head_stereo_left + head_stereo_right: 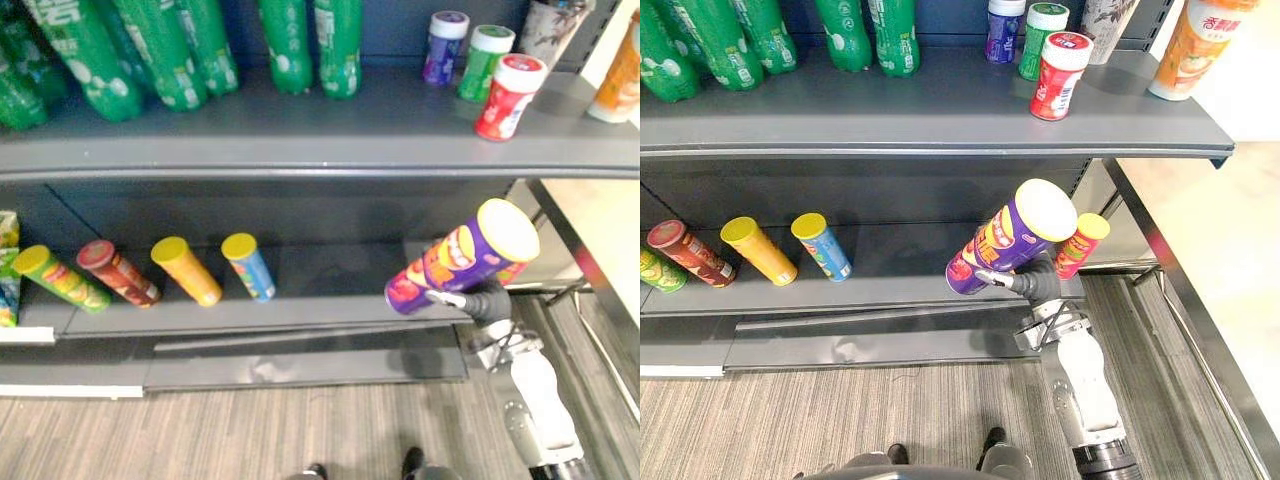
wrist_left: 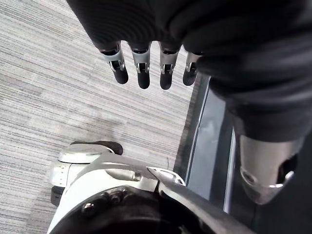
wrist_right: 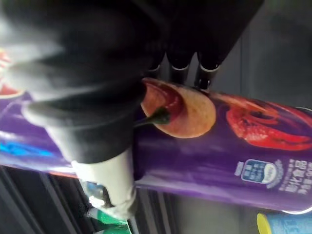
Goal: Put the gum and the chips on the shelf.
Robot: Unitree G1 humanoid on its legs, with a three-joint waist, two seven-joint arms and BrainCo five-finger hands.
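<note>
- Firmly clamped round a purple chips can (image 1: 465, 258), the robot's right hand (image 1: 1037, 283) holds it tilted, pale lid uppermost, before the right end of the lower shelf (image 1: 320, 305)
- Its fingers and thumb curl round the can's middle, as the right wrist view shows
- Just behind, a red can (image 1: 1080, 243) with a yellow lid stands on that shelf
- Farther left stand a green can (image 1: 60, 277), a dark red can (image 1: 117, 271), a yellow can (image 1: 186, 270) and a blue can (image 1: 249, 266)
- On the upper shelf (image 1: 300, 130) stand a purple gum tub (image 1: 445, 45), a green gum tub (image 1: 485, 62) and a red gum tub (image 1: 510, 95), with green bottles (image 1: 170, 50) to the left
- Over the striped floor (image 2: 58, 97), the left hand (image 2: 143, 73) hangs with fingers straight and apart
</note>
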